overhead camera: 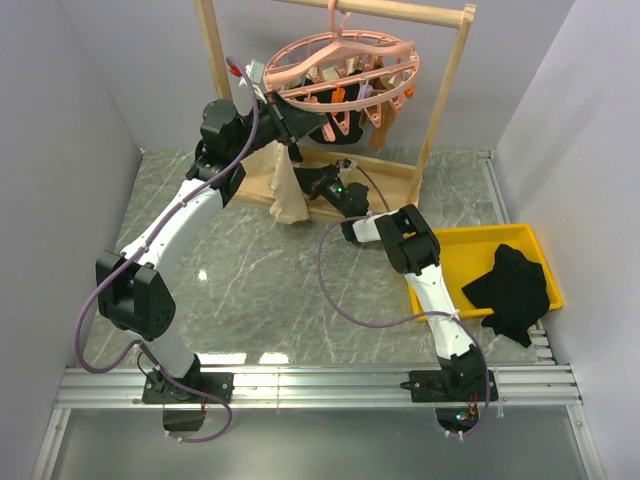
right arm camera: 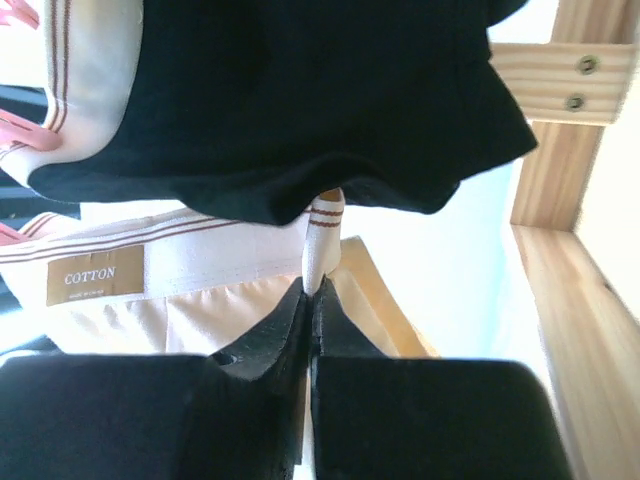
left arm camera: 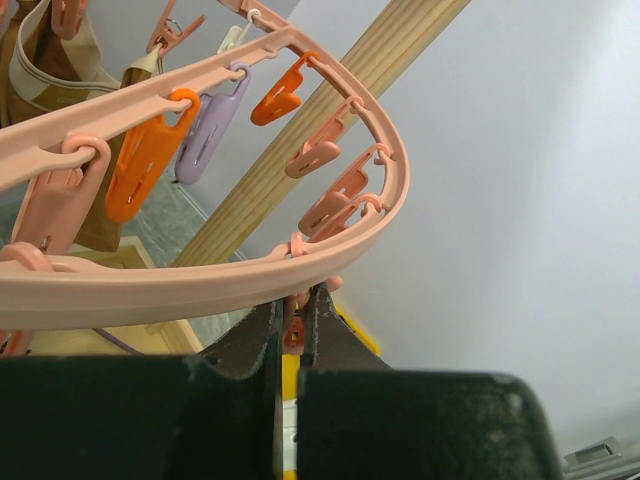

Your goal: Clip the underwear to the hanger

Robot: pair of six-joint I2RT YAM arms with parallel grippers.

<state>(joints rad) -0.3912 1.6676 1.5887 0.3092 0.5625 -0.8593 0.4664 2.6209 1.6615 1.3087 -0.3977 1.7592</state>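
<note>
Under the hanger (left arm camera: 200,285), my left gripper (left arm camera: 293,318) pinches a clip (left arm camera: 292,332); below, my right gripper (right arm camera: 311,290) pinches the underwear (right arm camera: 150,312) waistband.

There is one pink plastic oval ring hanger (left arm camera: 200,285), one wooden rack frame (overhead camera: 445,100), one yellow plastic tray (overhead camera: 460,260) and one cream pair of boxer briefs (overhead camera: 288,195). Black cloth garments number two: the hung garment (right arm camera: 300,100) and the tray's garment (overhead camera: 510,290).

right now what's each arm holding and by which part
Left jaws: one dangling clip of the hanger. Right jaws: the underwear, by its waistband edge.
</note>
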